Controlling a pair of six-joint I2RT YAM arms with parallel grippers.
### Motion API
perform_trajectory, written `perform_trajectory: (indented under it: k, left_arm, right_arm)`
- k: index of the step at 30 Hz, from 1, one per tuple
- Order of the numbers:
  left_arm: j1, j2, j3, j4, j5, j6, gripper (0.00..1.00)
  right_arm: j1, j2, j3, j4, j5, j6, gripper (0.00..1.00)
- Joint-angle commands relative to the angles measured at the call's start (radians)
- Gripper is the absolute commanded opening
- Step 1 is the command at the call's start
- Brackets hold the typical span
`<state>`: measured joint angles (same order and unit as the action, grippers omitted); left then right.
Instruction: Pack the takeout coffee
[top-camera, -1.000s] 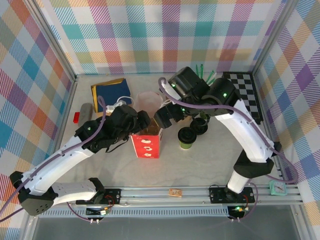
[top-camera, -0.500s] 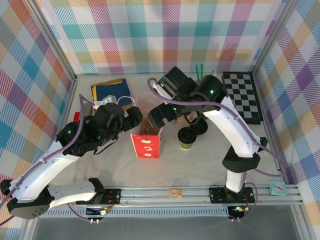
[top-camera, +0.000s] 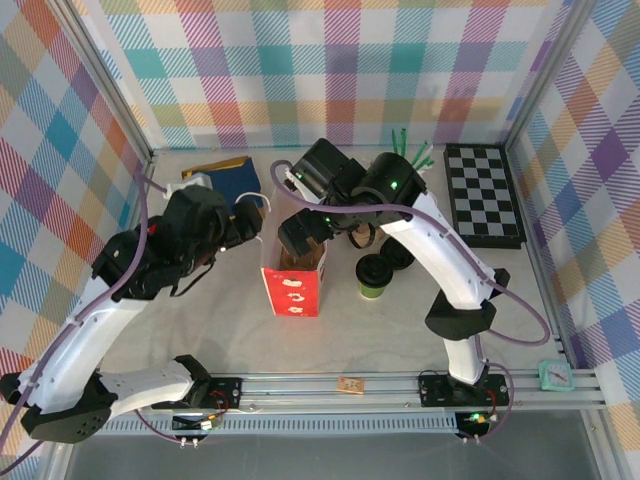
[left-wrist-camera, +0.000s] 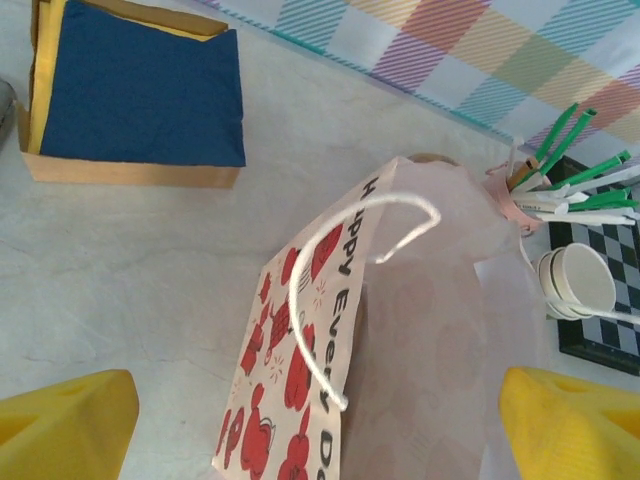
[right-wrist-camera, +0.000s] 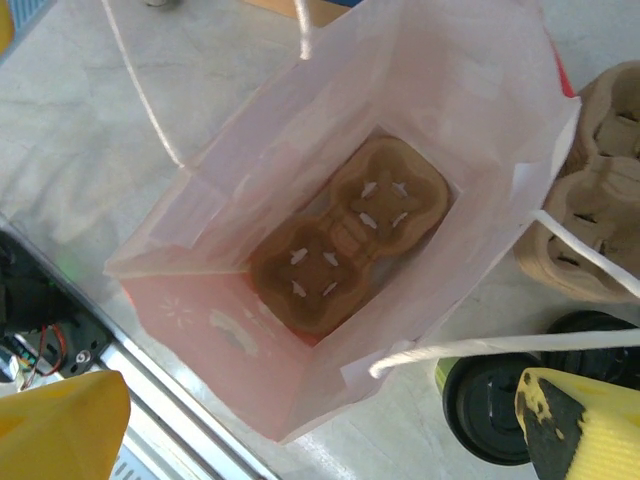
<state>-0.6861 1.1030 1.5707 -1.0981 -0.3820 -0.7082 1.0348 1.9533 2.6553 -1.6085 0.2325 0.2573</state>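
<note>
The takeout coffee (top-camera: 372, 274), a green cup under a black lid, stands upright on the table just right of the red paper bag (top-camera: 293, 292). The bag's mouth is wide open, and a brown cup carrier (right-wrist-camera: 345, 235) lies flat on its bottom. My right gripper (top-camera: 300, 238) hovers open over the bag's mouth; from its wrist the coffee's lid (right-wrist-camera: 488, 405) sits beside the right yellow finger (right-wrist-camera: 580, 425). My left gripper (top-camera: 252, 228) hangs open just left of and behind the bag (left-wrist-camera: 300, 400), nothing between its fingers.
A box of blue napkins (top-camera: 222, 180) sits at the back left. Green stirrers (top-camera: 410, 148) and a checkerboard (top-camera: 483, 195) are at the back right. Stacked brown carriers (right-wrist-camera: 590, 200) and a loose black lid (top-camera: 400, 250) lie behind the coffee. White cups (left-wrist-camera: 575, 280) sit near the stirrers.
My left arm has pulled back and to the left, away from the bag. The right gripper has shifted left, from beside the bag to over its open mouth.
</note>
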Motion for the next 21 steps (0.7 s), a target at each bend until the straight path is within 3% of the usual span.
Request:
perform_trajectory:
  k: [1, 9, 15, 16, 19, 21]
  left_arm:
    - [0.061, 0.079, 0.061, -0.001, 0.131, 0.108, 0.92]
    - [0.13, 0.177, 0.105, 0.002, 0.147, 0.167, 0.8]
    - [0.168, 0.197, 0.071, 0.029, 0.22, 0.168, 0.7]
    - [0.169, 0.195, 0.065, 0.033, 0.231, 0.163, 0.71]
    - [0.168, 0.175, 0.046, 0.046, 0.249, 0.148, 0.88]
    - [0.169, 0.156, 0.036, 0.052, 0.256, 0.144, 0.9]
  right_arm:
    - [0.005, -0.062, -0.005, -0.08, 0.069, 0.057, 0.99]
    - [-0.009, -0.307, -0.255, 0.09, 0.171, 0.115, 0.99]
    - [-0.191, -0.507, -0.57, 0.21, 0.079, 0.124, 0.99]
    - [-0.224, -0.528, -0.613, 0.219, 0.063, 0.123, 0.99]
    - [-0.297, -0.574, -0.739, 0.234, 0.017, 0.11, 0.99]
    - [-0.31, -0.583, -0.819, 0.249, 0.009, 0.101, 0.99]
